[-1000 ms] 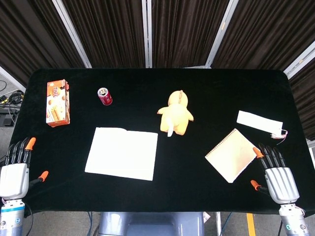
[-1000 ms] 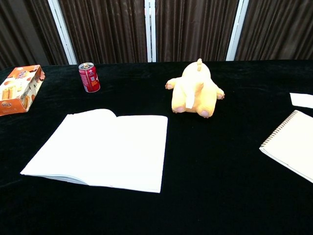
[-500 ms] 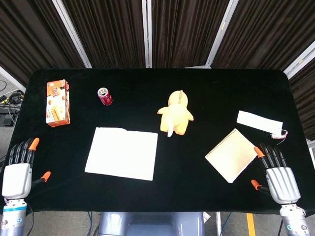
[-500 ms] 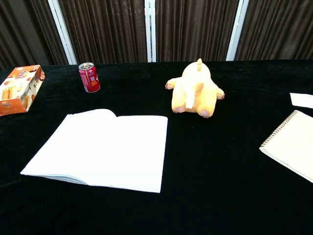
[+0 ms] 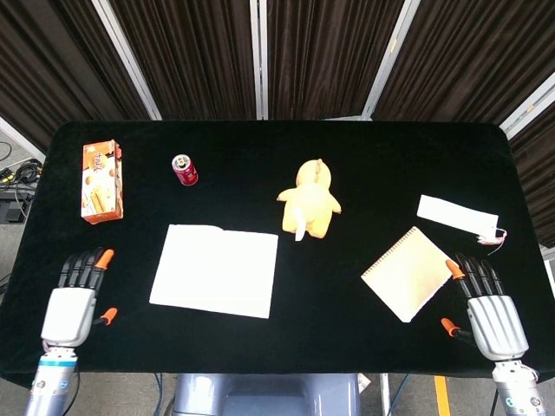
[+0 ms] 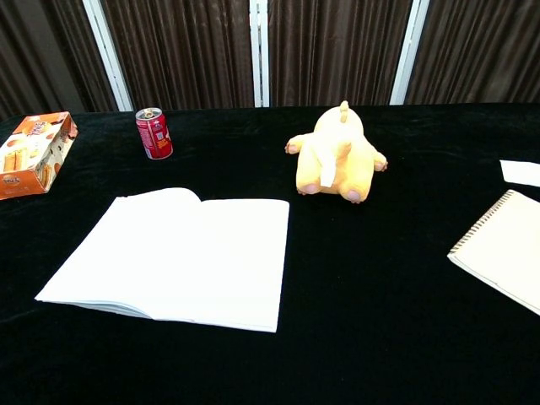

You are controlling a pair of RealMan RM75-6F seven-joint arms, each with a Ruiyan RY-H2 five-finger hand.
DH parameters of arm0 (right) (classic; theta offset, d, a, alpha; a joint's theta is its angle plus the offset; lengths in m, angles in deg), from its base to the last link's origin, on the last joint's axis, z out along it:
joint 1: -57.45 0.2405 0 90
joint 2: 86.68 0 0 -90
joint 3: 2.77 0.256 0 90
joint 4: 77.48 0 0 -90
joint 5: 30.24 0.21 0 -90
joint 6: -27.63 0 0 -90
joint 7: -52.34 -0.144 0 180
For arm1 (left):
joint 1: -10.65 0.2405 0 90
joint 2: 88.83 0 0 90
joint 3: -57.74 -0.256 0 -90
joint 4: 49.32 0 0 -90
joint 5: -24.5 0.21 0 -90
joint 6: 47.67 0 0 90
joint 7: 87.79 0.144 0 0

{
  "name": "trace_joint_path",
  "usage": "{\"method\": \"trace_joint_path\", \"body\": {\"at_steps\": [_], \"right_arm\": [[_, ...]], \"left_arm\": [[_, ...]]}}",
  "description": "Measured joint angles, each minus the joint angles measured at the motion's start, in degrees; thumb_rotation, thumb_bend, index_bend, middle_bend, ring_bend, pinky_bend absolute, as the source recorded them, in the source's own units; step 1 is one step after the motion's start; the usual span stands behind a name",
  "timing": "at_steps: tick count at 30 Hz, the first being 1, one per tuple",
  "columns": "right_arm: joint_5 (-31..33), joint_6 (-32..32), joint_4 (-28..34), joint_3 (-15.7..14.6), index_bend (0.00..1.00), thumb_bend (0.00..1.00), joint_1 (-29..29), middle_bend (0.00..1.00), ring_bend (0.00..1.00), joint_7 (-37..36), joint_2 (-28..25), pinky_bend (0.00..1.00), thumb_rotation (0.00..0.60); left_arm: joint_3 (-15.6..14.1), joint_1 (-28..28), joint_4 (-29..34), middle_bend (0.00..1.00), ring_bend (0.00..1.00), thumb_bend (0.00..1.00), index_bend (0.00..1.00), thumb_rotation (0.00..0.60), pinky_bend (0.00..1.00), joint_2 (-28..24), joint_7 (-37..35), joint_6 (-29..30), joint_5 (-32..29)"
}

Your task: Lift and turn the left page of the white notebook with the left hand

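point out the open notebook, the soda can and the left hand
open notebook [image 5: 215,270], head view, middle of the pages
soda can [image 6: 154,134], chest view, red side wall
left hand [image 5: 72,303], head view, back of the hand

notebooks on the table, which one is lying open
The white notebook left of centre lies open, two pages spread flat before the plush toy. The spiral-bound notebook near the right hand is closed.

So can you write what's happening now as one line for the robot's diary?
phase: approach | left hand: open, beside white notebook, not touching | page: flat | right hand: open, idle
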Motion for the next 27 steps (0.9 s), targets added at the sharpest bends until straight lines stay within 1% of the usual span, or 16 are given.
{"method": "trace_joint_path", "body": {"at_steps": [6, 12, 16, 27], "right_arm": [[0.22, 0.09, 0.27, 0.14, 0.00, 0.05, -0.06, 0.00, 0.00, -0.53, -0.31, 0.00, 0.600], [0.42, -0.01, 0.55, 0.20, 0.00, 0.04, -0.06, 0.00, 0.00, -1.03, -0.65, 0.00, 0.600], [0.35, -0.01, 0.61, 0.17, 0.00, 0.05, -0.07, 0.00, 0.00, -1.14, -0.71, 0.00, 0.600], [0.32, -0.13, 0.53, 0.13, 0.00, 0.04, -0.04, 0.00, 0.00, -0.98, -0.56, 0.00, 0.600]], "left_arm": [[0.03, -2.52, -2.88, 0.00, 0.00, 0.15, 0.00, 0.600, 0.00, 4.78, 4.96, -4.16, -0.28], [0.61, -4.77, -5.93, 0.00, 0.00, 0.16, 0.00, 0.600, 0.00, 9.70, 8.83, -7.86, -2.13], [0.96, -5.68, -7.33, 0.00, 0.00, 0.17, 0.00, 0.600, 0.00, 12.02, 9.54, -9.03, -3.31], [1.51, -7.54, -10.70, 0.00, 0.00, 0.18, 0.00, 0.600, 0.00, 15.66, 10.88, -10.99, -4.83]]}}
